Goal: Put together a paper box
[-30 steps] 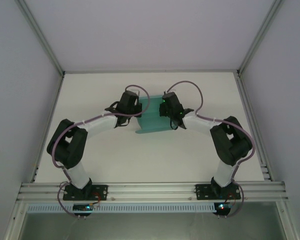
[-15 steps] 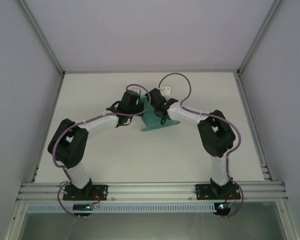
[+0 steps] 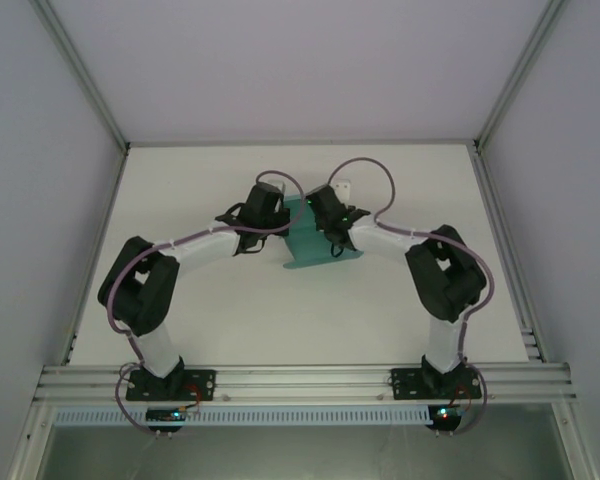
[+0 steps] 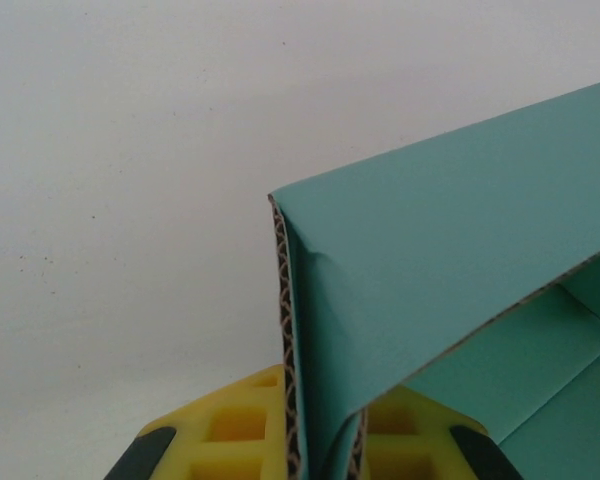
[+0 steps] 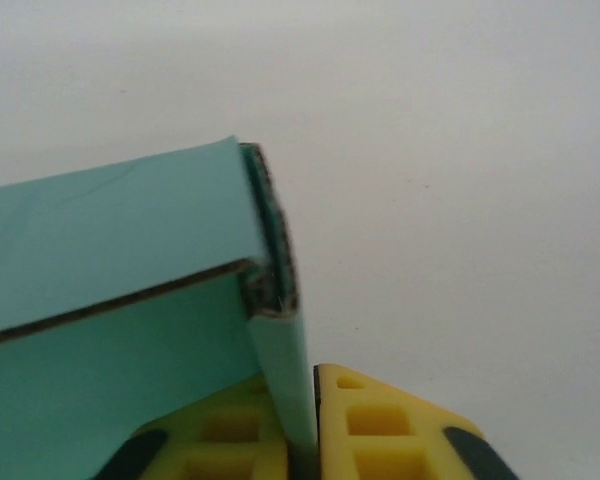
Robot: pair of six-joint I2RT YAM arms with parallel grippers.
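Note:
The teal paper box point(image 3: 315, 240) is held between both arms at mid table, partly folded, with a flap reaching toward the near side. My left gripper point(image 3: 280, 215) is shut on its left wall; its yellow fingers point(image 4: 230, 430) clamp the corrugated edge of the paper box point(image 4: 440, 250). My right gripper point(image 3: 328, 222) is shut on the right wall, whose folded teal card point(image 5: 280, 390) stands pinched between the yellow fingers point(image 5: 380, 425). The paper box point(image 5: 110, 250) spreads left from there. Both arms hide the box's upper corners from above.
A small white piece point(image 3: 344, 186) is mounted on the right gripper. Grey enclosure walls and an aluminium frame point(image 3: 300, 380) border the table. Open white tabletop lies in front of and behind the box.
The right arm shifted slightly left and turned a little, with the box keeping about the same shape. Since half a second ago it has eased slightly right. The left arm barely moved.

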